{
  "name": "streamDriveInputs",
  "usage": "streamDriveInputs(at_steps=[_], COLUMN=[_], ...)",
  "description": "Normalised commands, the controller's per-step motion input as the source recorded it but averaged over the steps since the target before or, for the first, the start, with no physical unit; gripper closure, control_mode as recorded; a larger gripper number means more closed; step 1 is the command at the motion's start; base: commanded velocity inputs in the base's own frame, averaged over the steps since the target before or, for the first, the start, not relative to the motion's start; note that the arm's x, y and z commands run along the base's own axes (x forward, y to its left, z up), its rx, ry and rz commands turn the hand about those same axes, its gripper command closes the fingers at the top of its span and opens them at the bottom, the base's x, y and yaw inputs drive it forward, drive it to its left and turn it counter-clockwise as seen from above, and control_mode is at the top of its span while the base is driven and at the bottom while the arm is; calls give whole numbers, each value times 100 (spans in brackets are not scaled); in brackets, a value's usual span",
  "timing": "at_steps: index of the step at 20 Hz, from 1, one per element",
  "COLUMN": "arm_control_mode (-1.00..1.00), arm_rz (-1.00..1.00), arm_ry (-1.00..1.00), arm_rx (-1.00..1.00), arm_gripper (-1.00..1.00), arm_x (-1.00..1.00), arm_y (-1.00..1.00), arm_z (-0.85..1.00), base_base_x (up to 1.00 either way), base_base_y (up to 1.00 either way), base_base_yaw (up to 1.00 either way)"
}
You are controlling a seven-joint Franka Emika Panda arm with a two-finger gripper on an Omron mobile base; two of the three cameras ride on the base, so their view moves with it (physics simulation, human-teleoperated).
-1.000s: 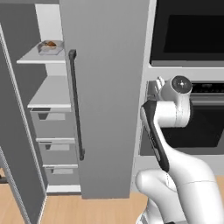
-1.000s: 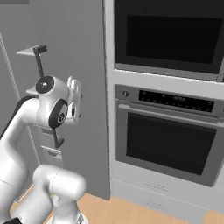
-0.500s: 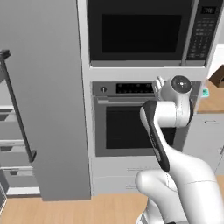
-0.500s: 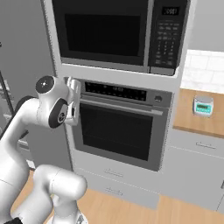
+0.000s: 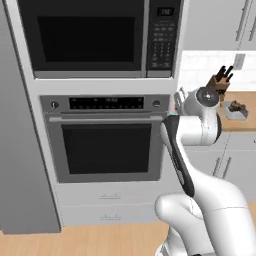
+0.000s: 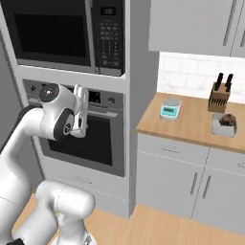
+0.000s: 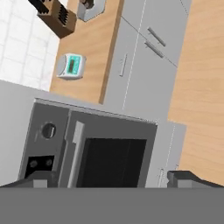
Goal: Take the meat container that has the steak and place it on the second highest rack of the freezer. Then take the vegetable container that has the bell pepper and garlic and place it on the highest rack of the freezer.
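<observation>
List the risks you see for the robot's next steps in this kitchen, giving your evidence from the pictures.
1. The container with a dark chunk in it sits close to the knife block, so the open gripper might knock the block while reaching in.
2. The small scale rests near the counter edge, where a wide swing of the arm could push it off.
3. The arm is folded close to the oven front, so turning may scrape it.

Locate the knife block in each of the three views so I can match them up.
Left base view: knife block at the right edge, on the wooden counter, behind the arm's upper joint.
Right base view: knife block upper right, by the tiled wall, behind a small grey container.
Hand view: knife block top left, seen rolled sideways.
Shared landmark: the wall oven.
</observation>
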Motion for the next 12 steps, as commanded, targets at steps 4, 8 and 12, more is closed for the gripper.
streamDriveInputs(at_steps=[4, 8, 12], arm_control_mode=[100, 100, 100], arm_rz=[0, 0, 0], arm_ry=[0, 0, 0], arm_rx=[0, 0, 0], arm_gripper=[-100, -100, -100], arm_x=[0, 0, 0], arm_y=[0, 0, 0], arm_z=[0, 0, 0], base_base_x=[28, 33, 38], base_base_y=[-100, -100, -100], base_base_yaw=[0, 0, 0])
